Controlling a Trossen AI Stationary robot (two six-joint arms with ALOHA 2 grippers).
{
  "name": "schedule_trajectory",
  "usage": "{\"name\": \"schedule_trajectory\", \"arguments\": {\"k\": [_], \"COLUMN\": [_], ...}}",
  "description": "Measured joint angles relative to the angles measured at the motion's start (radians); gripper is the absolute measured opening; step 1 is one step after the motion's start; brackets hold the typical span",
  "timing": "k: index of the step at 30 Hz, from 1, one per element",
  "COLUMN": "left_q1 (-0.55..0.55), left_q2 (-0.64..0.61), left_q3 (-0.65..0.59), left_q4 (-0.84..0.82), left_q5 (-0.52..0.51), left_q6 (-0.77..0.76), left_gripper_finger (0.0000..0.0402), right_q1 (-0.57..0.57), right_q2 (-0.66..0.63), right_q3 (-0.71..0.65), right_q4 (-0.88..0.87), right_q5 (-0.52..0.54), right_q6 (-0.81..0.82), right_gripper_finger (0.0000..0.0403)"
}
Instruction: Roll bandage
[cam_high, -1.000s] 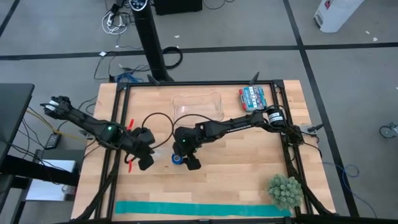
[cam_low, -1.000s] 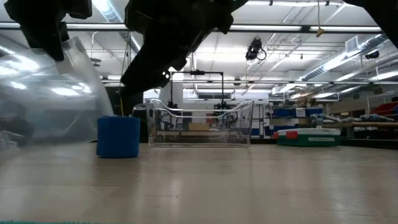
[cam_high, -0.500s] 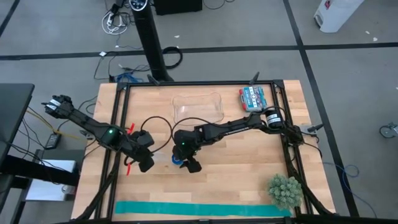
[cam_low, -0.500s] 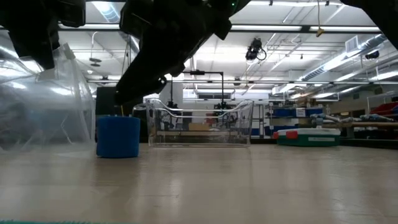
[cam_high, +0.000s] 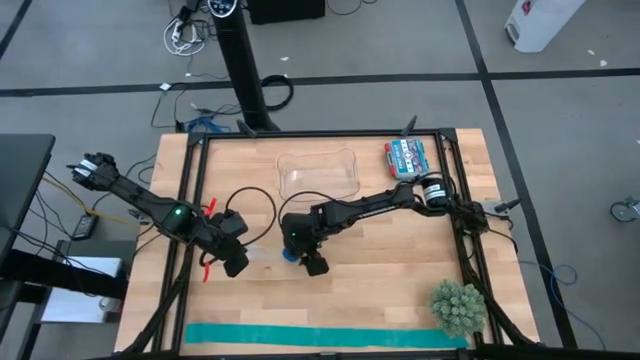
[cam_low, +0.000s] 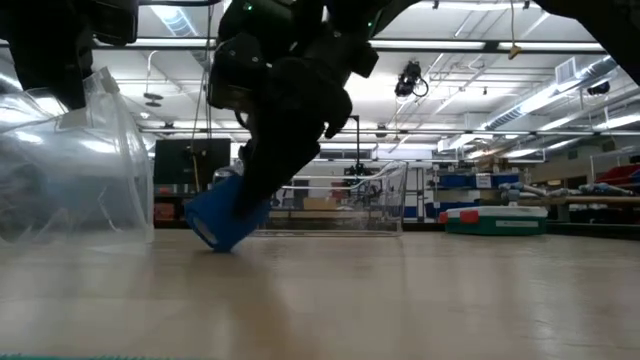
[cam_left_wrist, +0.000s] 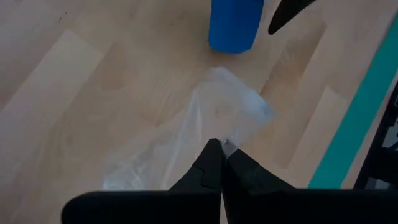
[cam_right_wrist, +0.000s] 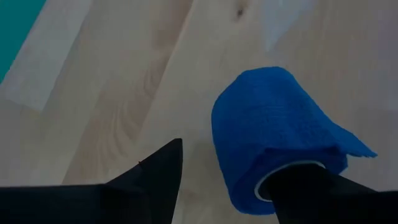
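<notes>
The bandage (cam_high: 287, 254) is a small royal-blue roll left of the table's centre. In the low view the bandage (cam_low: 222, 218) is tipped, with only its lower edge on the wood. My right gripper (cam_high: 300, 255) stands open over it. In the right wrist view one finger sits at the bandage's (cam_right_wrist: 273, 124) hollow core, and the other stands apart from its outer wall. My left gripper (cam_high: 235, 262), just left of the roll, is shut on a clear plastic bag (cam_left_wrist: 205, 118). My left gripper pinches an edge of the clear bag (cam_left_wrist: 225, 148) between its two shut fingers, slanting down from the table's left. The bag billows up beside it (cam_low: 70, 170), and part of it lies on the wood. My right gripper has one finger (cam_right_wrist: 305, 186) in the open end of the roll's core (cam_right_wrist: 264, 186). Its other finger (cam_right_wrist: 158, 171) is outside, with a gap to the wall. The fingers slant down from the table's right, and the roll leans on its lower edge.
A clear plastic tray (cam_high: 318, 172) stands at the far middle, with a packet (cam_high: 408, 157) to its right. A teal-green strip (cam_high: 320, 336) lies along the near edge. A green spiky ball (cam_high: 458, 306) sits at the near right corner.
My right gripper has come down onto the blue roll. The roll stood upright on its end before. It is now tipped over onto its lower edge under the gripper.
</notes>
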Motion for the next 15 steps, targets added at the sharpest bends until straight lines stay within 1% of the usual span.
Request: {"name": "schedule_trajectory", "arguments": {"k": [2,7,11,15], "left_q1": [0.0,0.0,0.0,0.0], "left_q2": [0.0,0.0,0.0,0.0], "left_q3": [0.0,0.0,0.0,0.0], "left_q4": [0.002,0.001,0.005,0.019], "left_q5": [-0.002,-0.003,-0.004,-0.004], "left_q6": [0.003,0.003,0.003,0.003], "left_gripper_finger": [0.0001,0.0001,0.0002,0.0002], "right_q1": [-0.003,-0.014,-0.021,-0.023], "right_q2": [-0.004,-0.004,-0.006,-0.007], "right_q3": [0.0,0.0,0.0,0.0], "right_q4": [-0.032,-0.033,-0.025,-0.023], "right_q5": [0.017,0.018,-0.001,-0.008], "right_q6": [-0.006,-0.003,-0.001,0.0], "right_gripper_finger": [0.0203,0.0175,0.014,0.0094]}}
